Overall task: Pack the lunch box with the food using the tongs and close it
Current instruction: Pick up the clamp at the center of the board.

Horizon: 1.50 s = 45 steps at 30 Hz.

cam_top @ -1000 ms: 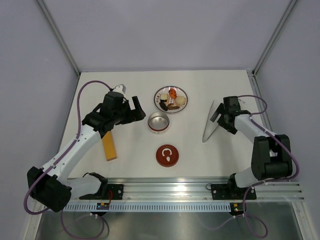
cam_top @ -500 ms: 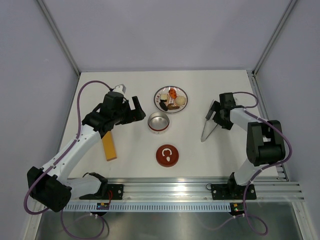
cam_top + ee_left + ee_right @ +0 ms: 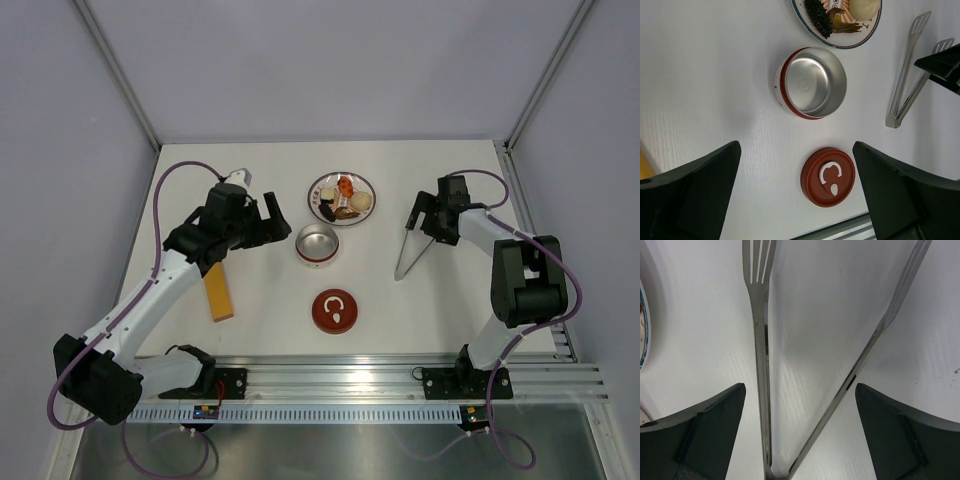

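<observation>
Two robot arms over a white table (image 3: 450,310), both sets of fingers spread wide and holding nothing.

On the left, the left arm stretches up from its base, elbow bent, above a yellow-orange bar (image 3: 218,295). The left gripper (image 3: 272,220) points right toward the open steel lunch box (image 3: 317,245). The red lid (image 3: 334,311) lies apart, nearer the bases. Behind the tin, the food (image 3: 345,200) sits on a patterned plate (image 3: 328,183). On the right, the right arm folds back and reaches left. The right gripper (image 3: 420,225) hangs low, straddling the tongs (image 3: 407,255), which lie flat on the table.
</observation>
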### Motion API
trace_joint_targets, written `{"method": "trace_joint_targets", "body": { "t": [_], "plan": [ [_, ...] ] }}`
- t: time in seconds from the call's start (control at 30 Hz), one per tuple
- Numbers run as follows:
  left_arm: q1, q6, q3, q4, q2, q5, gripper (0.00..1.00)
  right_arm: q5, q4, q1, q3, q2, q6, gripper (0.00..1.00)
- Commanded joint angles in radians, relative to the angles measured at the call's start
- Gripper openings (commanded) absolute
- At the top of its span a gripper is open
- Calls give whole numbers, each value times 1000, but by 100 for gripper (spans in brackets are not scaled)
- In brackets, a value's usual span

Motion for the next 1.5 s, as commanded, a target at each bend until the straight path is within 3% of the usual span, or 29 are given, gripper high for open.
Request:
{"method": "trace_joint_targets", "body": {
  "t": [0.0, 0.33, 0.6, 0.9, 1.13, 1.27, 1.47],
  "plan": [
    [3, -4, -7, 25, -32, 1, 99, 41, -25, 27, 22, -47, 42, 99],
    [2, -8, -15, 26, -25, 4, 99, 285, -213, 211, 77, 54, 190, 99],
    [3, -3, -25, 22, -32, -1, 99, 416, -266, 210, 27, 45, 189, 99],
    [2, -4, -38, 35, -34, 9, 99, 309, -191, 179, -15, -21, 123, 100],
    [2, -1, -42, 35, -42, 9, 99, 341, -90, 181, -39, -24, 206, 99],
    [2, 8, -41, 33, -45, 9, 99, 394, -67, 179, -32, -1, 241, 99],
    [2, 12, -35, 27, -49, 9, 99, 356, -103, 170, 28, 82, 260, 97]
  ]
}}
